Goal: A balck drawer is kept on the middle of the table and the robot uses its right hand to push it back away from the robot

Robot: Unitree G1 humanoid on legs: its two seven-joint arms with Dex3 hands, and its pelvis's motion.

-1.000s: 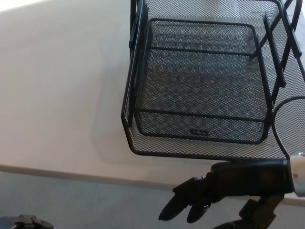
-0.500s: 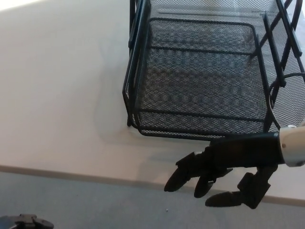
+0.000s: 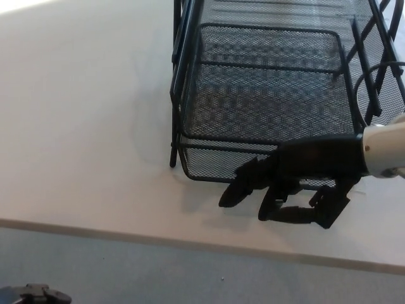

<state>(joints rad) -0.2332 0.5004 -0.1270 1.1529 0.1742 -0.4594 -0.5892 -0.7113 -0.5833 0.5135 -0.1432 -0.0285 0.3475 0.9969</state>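
Black mesh drawer sits on the pale counter, right of centre, inside its wire frame. Right hand is at the drawer's near front edge, fingers loosely curled, gripping nothing, apparently pressing the rim. Left hand partly in view at the bottom left corner. Risks: contact sits right of the drawer's middle, so a push could skew it in the frame and jam it; fingers could slip under the rim, or the frame could slide along.

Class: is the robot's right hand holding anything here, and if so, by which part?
Nothing is held. The right hand presses against the front edge of the black mesh drawer, fingers apart.
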